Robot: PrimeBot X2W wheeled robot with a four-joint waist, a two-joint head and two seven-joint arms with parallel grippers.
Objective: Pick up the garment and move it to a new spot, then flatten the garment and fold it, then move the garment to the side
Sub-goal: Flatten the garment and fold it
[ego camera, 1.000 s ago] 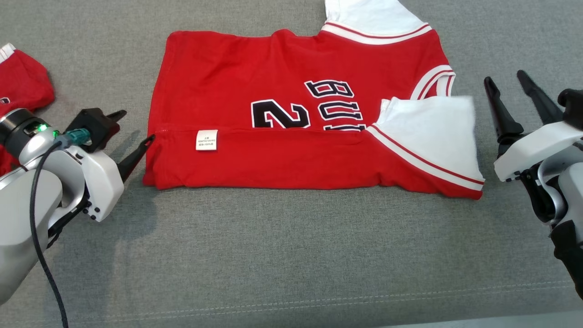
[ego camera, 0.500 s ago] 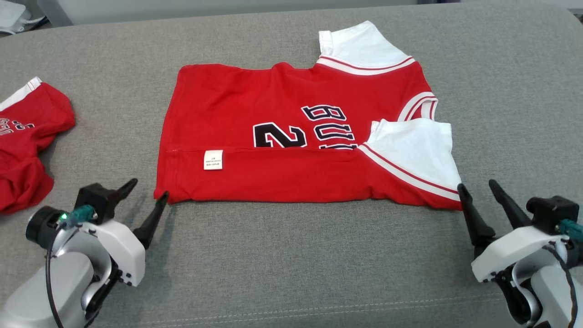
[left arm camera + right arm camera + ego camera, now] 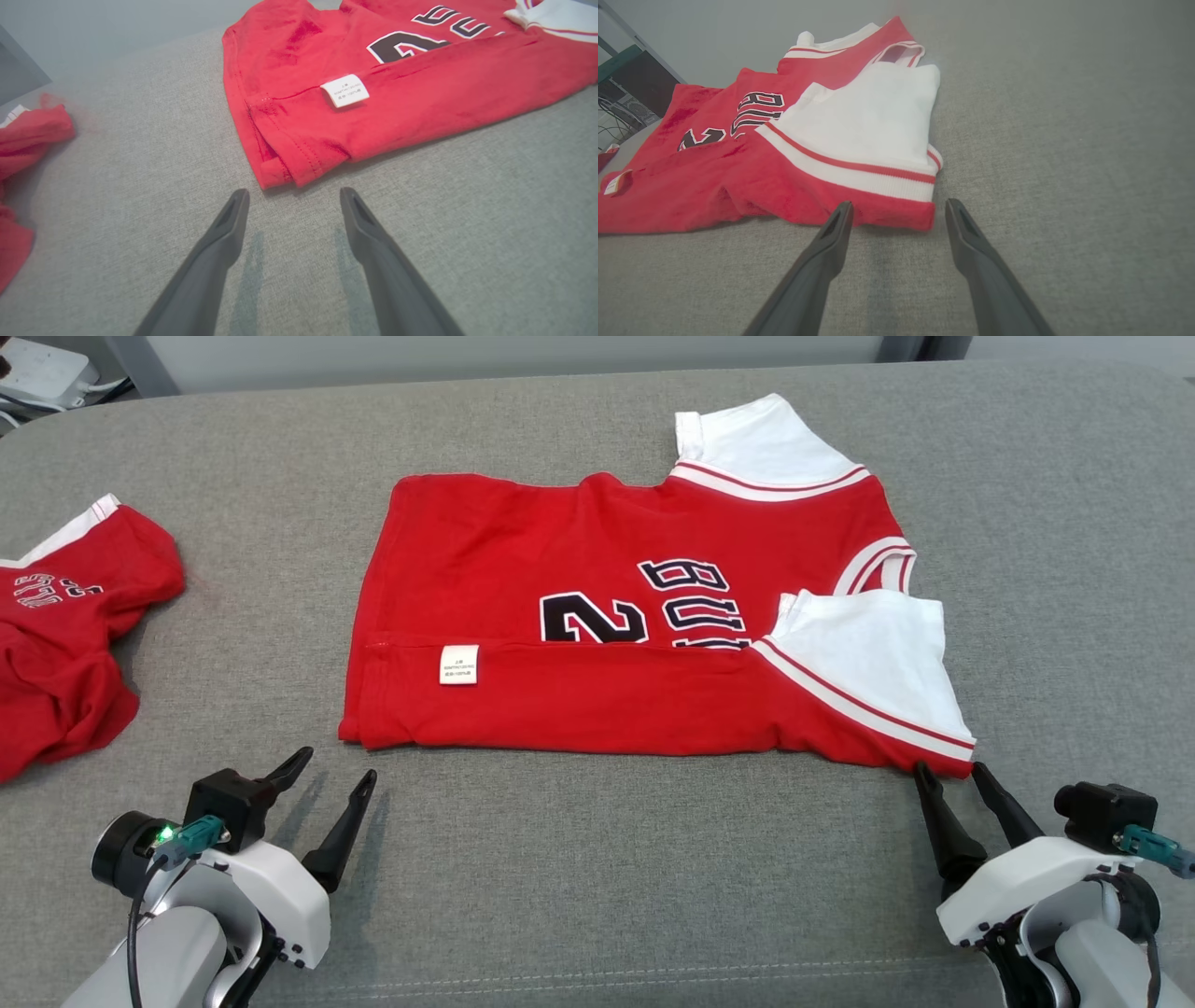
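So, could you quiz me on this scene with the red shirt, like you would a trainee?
1. True or false: the left hand is gripping the red jersey.
2. Which part of the jersey lies just ahead of the right hand? A) the white sleeve corner B) its far edge C) its left end
3. What lies at the left end of the grey surface?
Key: 1 false, it is open and clear of the cloth; 2 A; 3 a second red garment.
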